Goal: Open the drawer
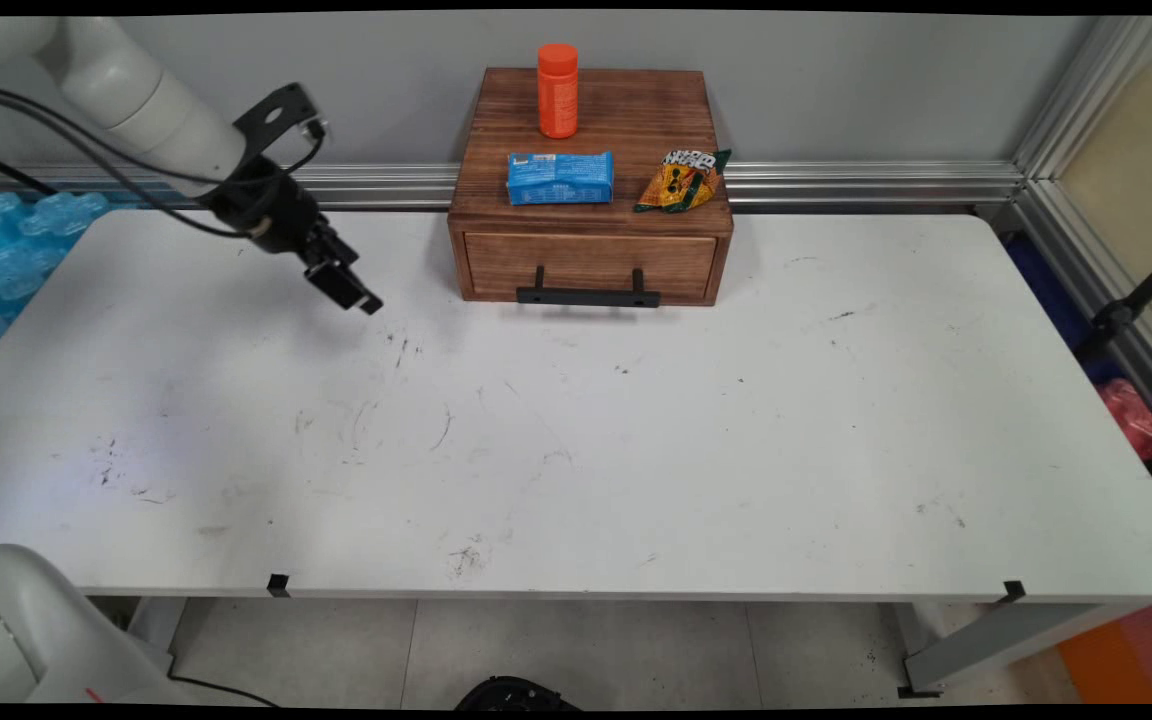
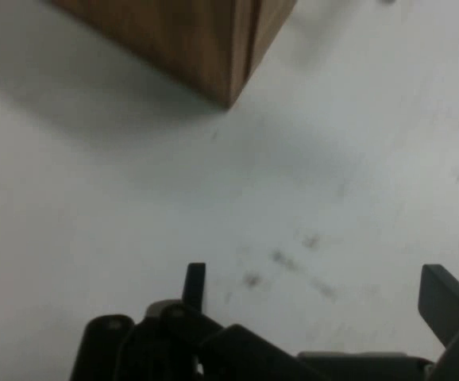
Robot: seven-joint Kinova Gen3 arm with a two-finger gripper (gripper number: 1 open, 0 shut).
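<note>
My gripper (image 1: pixel 354 292) hangs over the table's far left part, to the left of a wooden drawer box (image 1: pixel 591 215), and holds nothing. The hand view shows it (image 2: pixel 321 294) open, its two fingertips (image 2: pixel 195 284) wide apart above bare white tabletop, with the box's lower corner (image 2: pixel 206 40) at the top. The drawer is shut and has a black bar handle (image 1: pixel 588 295). On top of the box stand an orange bottle (image 1: pixel 557 90), a blue packet (image 1: pixel 560 178) and a yellow-orange snack bag (image 1: pixel 681 180).
The white table (image 1: pixel 576 450) is scuffed with dark marks. Blue bubble wrap (image 1: pixel 6 250) lies beyond its left edge. An aluminium rail (image 1: pixel 866 182) runs along the wall behind. A black stand (image 1: pixel 1126 310) and a red item (image 1: pixel 1136 420) are off the right edge.
</note>
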